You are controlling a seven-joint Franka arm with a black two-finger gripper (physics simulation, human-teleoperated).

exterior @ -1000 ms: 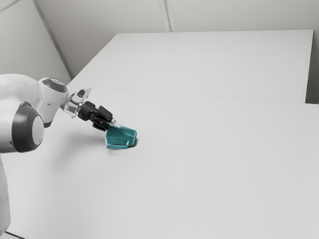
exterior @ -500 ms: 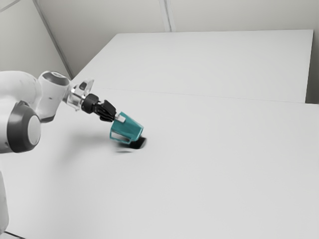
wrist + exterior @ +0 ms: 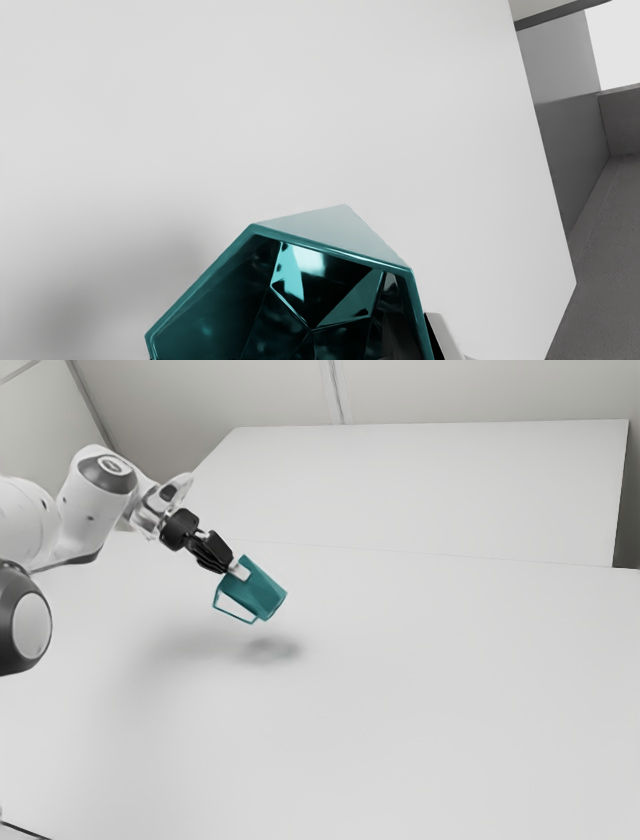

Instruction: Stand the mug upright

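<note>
The teal mug [image 3: 262,592] hangs above the table in the exterior view, tilted, with its handle toward the lower left and its shadow on the table below. My black gripper [image 3: 236,568] is shut on the mug's wall near the rim. In the wrist view the faceted mug [image 3: 332,245] has its open mouth toward the camera. One finger of the gripper [image 3: 422,340] lies inside the mouth and the other outside, pinching the wall between them. The mug's handle is hidden in that view.
The white table [image 3: 430,690] extends beneath the mug and beyond it. Its edge runs along one side in the wrist view, with grey floor [image 3: 600,280] past it. A wall rises behind the table.
The mug has risen off the table with my gripper and tilted, its handle swinging out to the exterior view's lower left. Its shadow is now separate from it.
</note>
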